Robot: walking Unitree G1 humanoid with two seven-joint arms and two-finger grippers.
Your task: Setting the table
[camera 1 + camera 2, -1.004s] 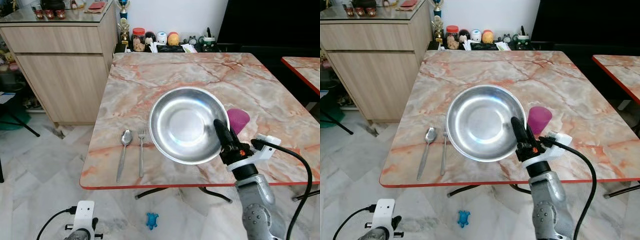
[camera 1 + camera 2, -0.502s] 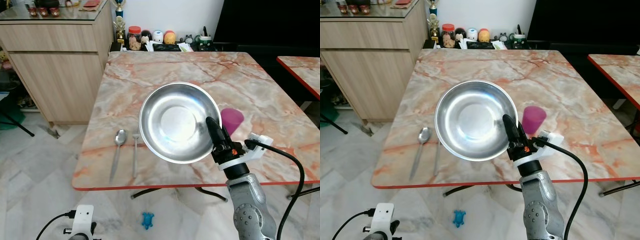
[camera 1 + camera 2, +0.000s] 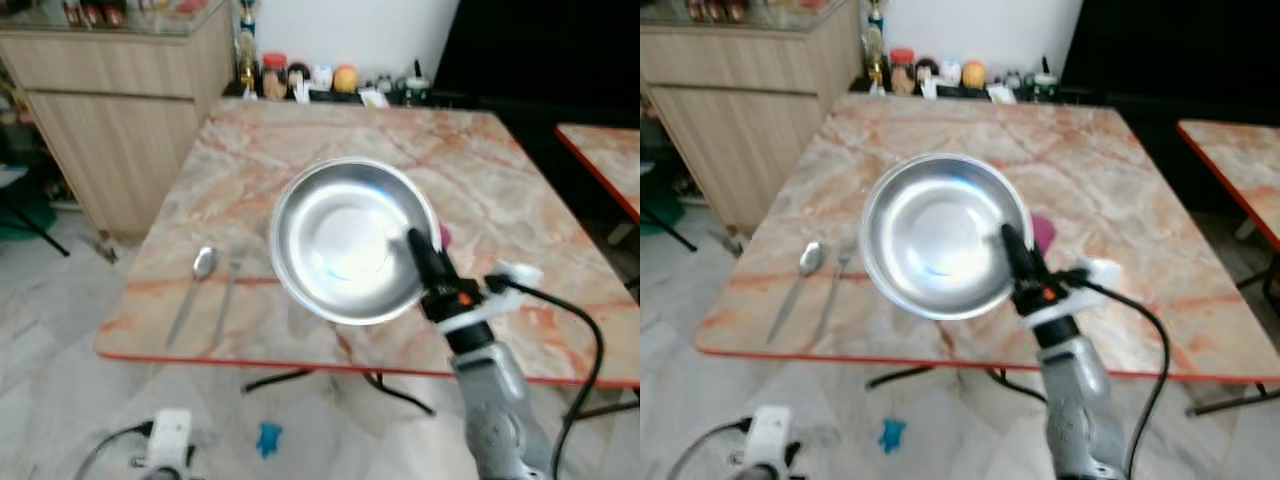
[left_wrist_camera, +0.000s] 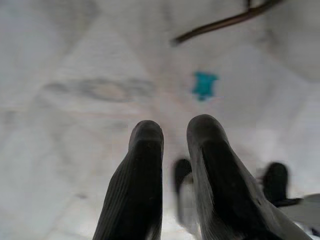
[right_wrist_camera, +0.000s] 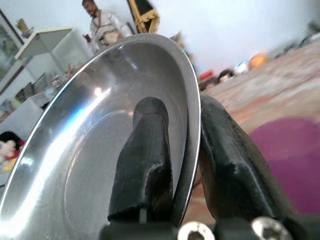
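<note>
Steel bowl (image 3: 345,240) now hiding more of purple cup (image 3: 1043,232), rim pinched by right claw (image 5: 182,165).
</note>
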